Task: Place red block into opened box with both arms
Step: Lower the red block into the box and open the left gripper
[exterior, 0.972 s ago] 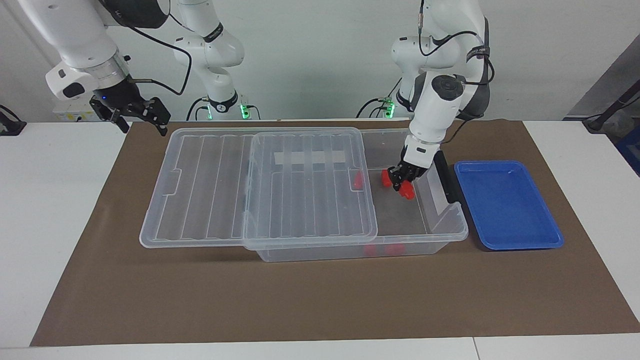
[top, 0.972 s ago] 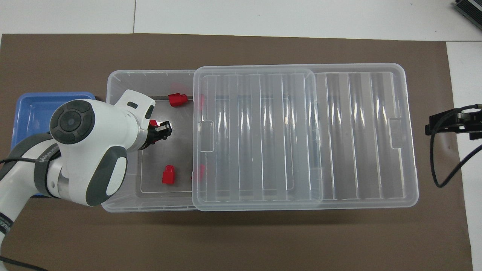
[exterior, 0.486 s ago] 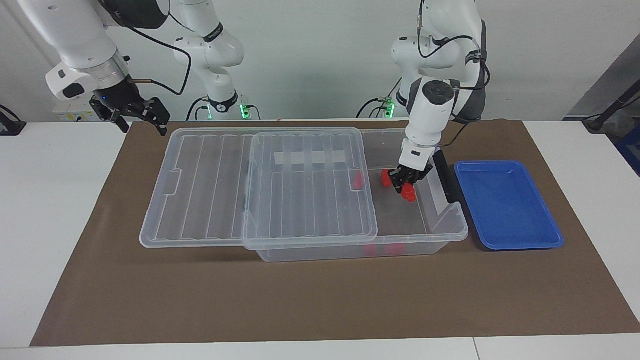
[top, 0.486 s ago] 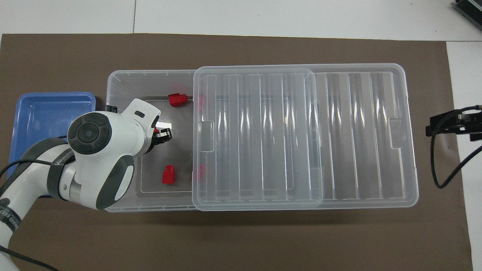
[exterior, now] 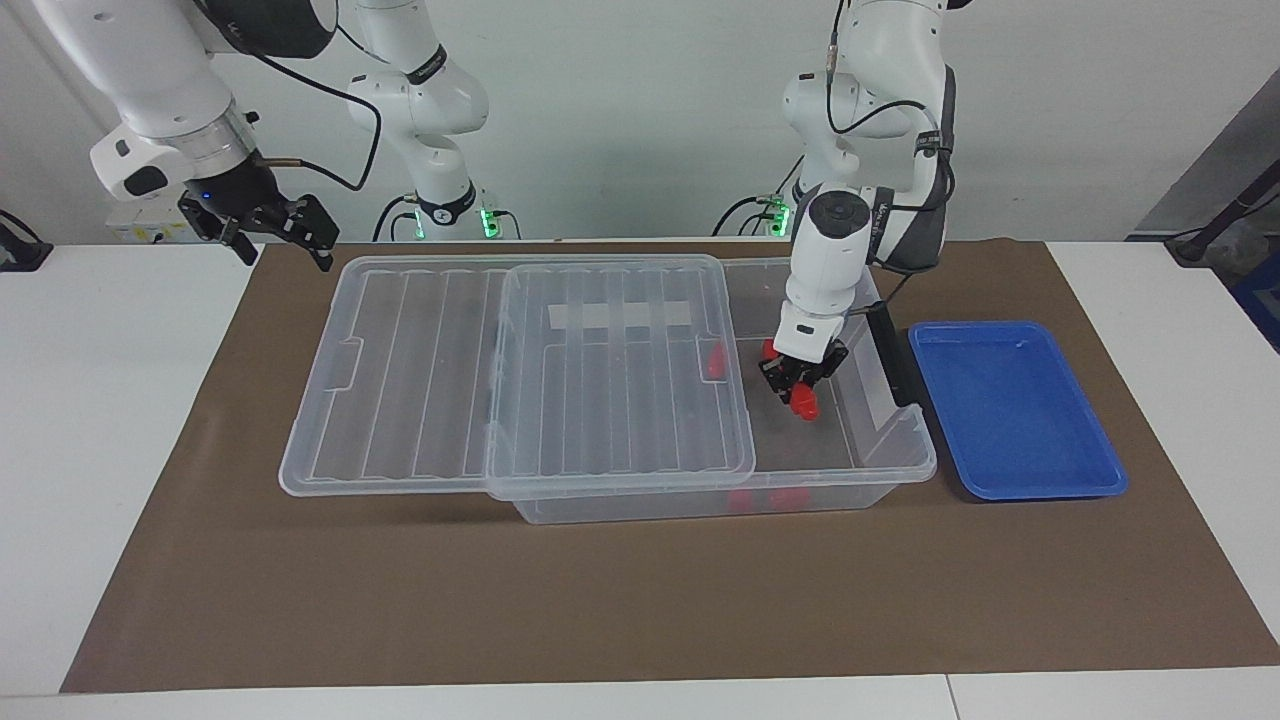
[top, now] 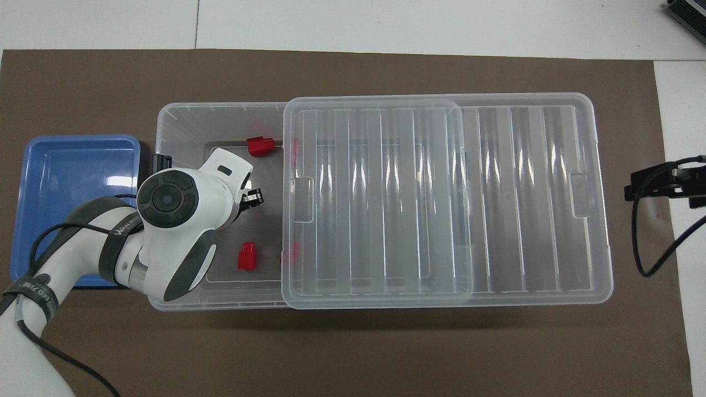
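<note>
Down inside the open end of the box (exterior: 900,455), the left gripper (exterior: 797,385) is clamped tight on the red block (exterior: 802,403) — it hangs just under the fingertips, over the box floor. Another red block (top: 246,256) lies on the floor close by, the slid-aside lid (exterior: 610,380) starts just beside the gripper, and the blue tray (exterior: 1015,410) sits outside the box wall. Well away — the right gripper (exterior: 280,228) waits with jaws spread over the table edge.

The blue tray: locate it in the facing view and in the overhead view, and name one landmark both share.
Facing view: the blue tray lies at the picture's right, beside the box.
Overhead view: the blue tray lies at the picture's left edge, partly under the left arm.
Shared landmark: the box's dark latch, on the wall facing the tray.
</note>
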